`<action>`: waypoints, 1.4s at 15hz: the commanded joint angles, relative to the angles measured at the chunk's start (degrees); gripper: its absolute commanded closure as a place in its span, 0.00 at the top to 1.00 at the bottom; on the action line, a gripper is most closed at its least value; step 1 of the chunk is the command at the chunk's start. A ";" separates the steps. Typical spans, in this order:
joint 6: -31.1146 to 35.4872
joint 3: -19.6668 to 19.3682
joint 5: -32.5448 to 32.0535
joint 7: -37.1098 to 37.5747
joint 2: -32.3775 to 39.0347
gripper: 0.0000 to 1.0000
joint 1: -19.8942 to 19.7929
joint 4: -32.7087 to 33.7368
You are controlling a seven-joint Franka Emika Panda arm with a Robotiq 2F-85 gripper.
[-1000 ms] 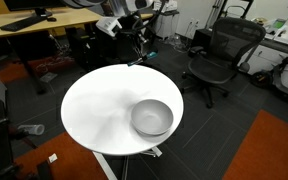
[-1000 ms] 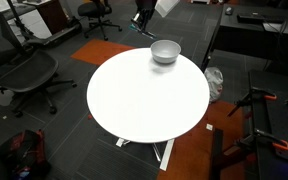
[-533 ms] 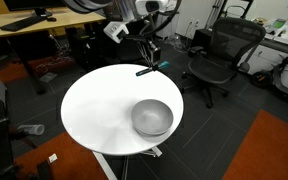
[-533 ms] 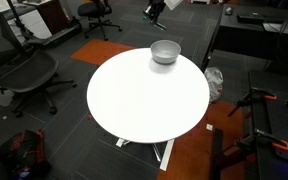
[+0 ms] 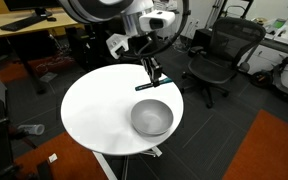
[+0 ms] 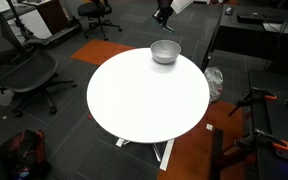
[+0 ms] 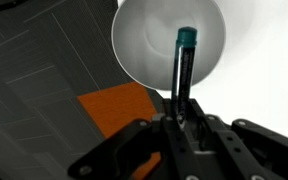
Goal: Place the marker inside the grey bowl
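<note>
The grey bowl (image 5: pixel 152 118) stands on the round white table (image 5: pixel 94 110), near its edge; it also shows in an exterior view (image 6: pixel 165 51) and fills the top of the wrist view (image 7: pixel 144 45). My gripper (image 5: pixel 154 77) hangs above the table just beyond the bowl, shut on the marker (image 5: pixel 147 86). In the wrist view the dark teal marker (image 7: pixel 183 60) sticks out from between my gripper's (image 7: pixel 180 118) fingers, its tip over the bowl's inside. In an exterior view my gripper (image 6: pixel 164 12) is high above the bowl, partly cut off.
Black office chairs stand around the table (image 5: pixel 219 55) (image 6: pixel 24 70). A wooden desk (image 5: pixel 44 20) is behind. Orange carpet (image 7: pixel 119 105) lies beside the table. A tripod base (image 6: pixel 259 120) stands nearby.
My gripper has moved with the marker from beyond the table's far edge toward the bowl, and now hangs near it.
</note>
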 commanded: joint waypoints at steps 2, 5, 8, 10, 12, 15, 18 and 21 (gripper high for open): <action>0.24 -0.22 -0.39 3.18 1.49 0.05 -0.66 -1.09; 1.13 -0.41 -0.05 4.54 3.25 0.05 -0.98 -1.12; 1.70 -0.40 0.61 5.11 4.97 0.05 -1.40 -0.94; 2.55 -0.36 1.13 5.04 6.12 0.05 -1.75 -0.73; 3.65 -0.33 1.65 4.95 7.20 0.05 -2.07 -0.47; 5.27 -0.24 2.81 4.68 8.92 0.05 -2.47 0.11; 6.52 -0.09 4.74 4.31 10.56 0.05 -2.72 0.84; 7.35 -0.10 6.46 4.16 12.06 0.44 -2.69 1.82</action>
